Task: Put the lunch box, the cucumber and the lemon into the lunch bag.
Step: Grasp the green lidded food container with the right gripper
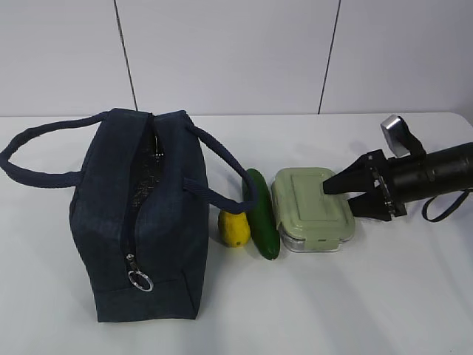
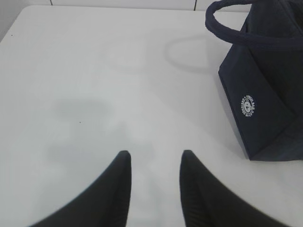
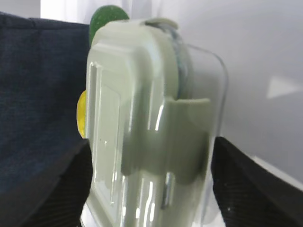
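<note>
The lunch bag (image 1: 140, 214) stands on the left of the white table, its top zipper open and silvery lining showing. The lemon (image 1: 234, 228), the cucumber (image 1: 261, 214) and the lunch box (image 1: 310, 207) lie in a row to its right. My right gripper (image 1: 338, 195) is open, with one finger above the lid and one by the right end of the box. In the right wrist view the lunch box (image 3: 142, 127) fills the gap between the jaws of the gripper (image 3: 151, 144), with a sliver of space on the right. My left gripper (image 2: 155, 153) is open and empty over bare table.
The bag's ring pull (image 1: 139, 279) hangs low on its near end and its strap handles (image 1: 44, 174) loop out to both sides. The bag (image 2: 265, 94) stands to the right of the left gripper. A white panel wall (image 1: 236, 52) stands behind the table.
</note>
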Robot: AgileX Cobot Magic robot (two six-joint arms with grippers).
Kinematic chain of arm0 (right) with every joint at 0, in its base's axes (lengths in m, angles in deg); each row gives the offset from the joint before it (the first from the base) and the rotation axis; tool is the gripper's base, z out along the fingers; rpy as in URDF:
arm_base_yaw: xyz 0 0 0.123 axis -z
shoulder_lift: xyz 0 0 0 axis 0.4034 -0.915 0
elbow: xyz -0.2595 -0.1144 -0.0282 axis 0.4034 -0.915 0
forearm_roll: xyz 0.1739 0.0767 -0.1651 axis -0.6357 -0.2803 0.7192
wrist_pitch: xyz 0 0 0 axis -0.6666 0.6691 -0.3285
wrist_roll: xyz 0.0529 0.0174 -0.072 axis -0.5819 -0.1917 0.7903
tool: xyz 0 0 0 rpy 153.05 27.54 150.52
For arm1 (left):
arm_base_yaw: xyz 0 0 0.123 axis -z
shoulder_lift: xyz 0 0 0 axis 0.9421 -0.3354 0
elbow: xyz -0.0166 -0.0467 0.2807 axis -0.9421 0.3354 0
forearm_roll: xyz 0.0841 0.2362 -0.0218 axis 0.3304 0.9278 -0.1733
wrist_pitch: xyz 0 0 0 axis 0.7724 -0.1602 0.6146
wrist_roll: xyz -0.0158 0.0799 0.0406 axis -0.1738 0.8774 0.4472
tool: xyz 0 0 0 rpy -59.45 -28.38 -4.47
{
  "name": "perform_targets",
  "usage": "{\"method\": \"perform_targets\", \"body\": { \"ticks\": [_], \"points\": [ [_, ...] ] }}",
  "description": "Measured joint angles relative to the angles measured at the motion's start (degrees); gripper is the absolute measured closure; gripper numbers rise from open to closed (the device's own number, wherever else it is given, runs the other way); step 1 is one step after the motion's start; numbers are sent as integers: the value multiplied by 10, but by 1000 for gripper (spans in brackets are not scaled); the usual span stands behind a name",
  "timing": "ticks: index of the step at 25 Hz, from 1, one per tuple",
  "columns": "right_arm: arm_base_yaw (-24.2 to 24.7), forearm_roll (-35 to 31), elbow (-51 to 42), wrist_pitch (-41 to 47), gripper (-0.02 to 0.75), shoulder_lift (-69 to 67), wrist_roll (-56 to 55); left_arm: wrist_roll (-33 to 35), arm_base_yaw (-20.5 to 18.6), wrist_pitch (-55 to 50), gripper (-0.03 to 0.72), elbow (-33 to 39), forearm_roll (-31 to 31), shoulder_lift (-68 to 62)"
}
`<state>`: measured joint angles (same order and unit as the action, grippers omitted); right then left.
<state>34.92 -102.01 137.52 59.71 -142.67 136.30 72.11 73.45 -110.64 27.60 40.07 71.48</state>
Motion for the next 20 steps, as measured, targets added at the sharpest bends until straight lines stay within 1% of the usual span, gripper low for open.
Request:
{"method": "perform_targets", "body": {
  "ticks": [20],
  "points": [
    [-7, 2, 0, 0, 171, -15, -10, 0, 0, 0, 435, 0, 0, 0]
  ]
}}
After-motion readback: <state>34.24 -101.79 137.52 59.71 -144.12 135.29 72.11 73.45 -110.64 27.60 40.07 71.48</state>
